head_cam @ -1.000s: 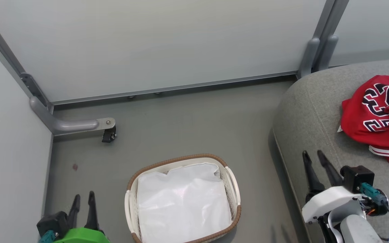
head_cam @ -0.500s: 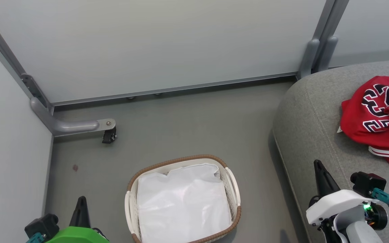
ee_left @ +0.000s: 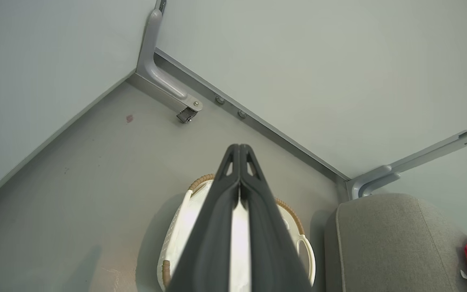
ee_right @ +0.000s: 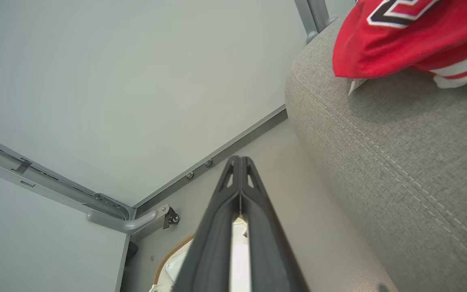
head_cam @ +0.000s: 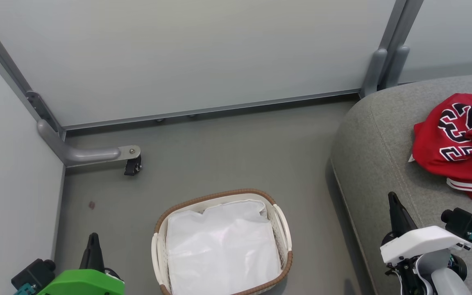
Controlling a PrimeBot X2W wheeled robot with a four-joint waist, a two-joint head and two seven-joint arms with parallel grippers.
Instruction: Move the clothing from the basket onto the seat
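Where grey floor (head_cam: 219, 147) meets pale walls (head_cam: 178, 53), basket (head_cam: 219, 192) near seat (head_cam: 383, 143)

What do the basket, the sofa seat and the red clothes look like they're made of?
The basket looks like matte cream plastic with a perforated wall and a brown woven-looking rim, possibly rattan or imitation. The seat appears to be grey woven upholstery fabric: coarse weave and a stitched seam show. The clothing seems a smooth knit, likely synthetic, draping in soft folds.
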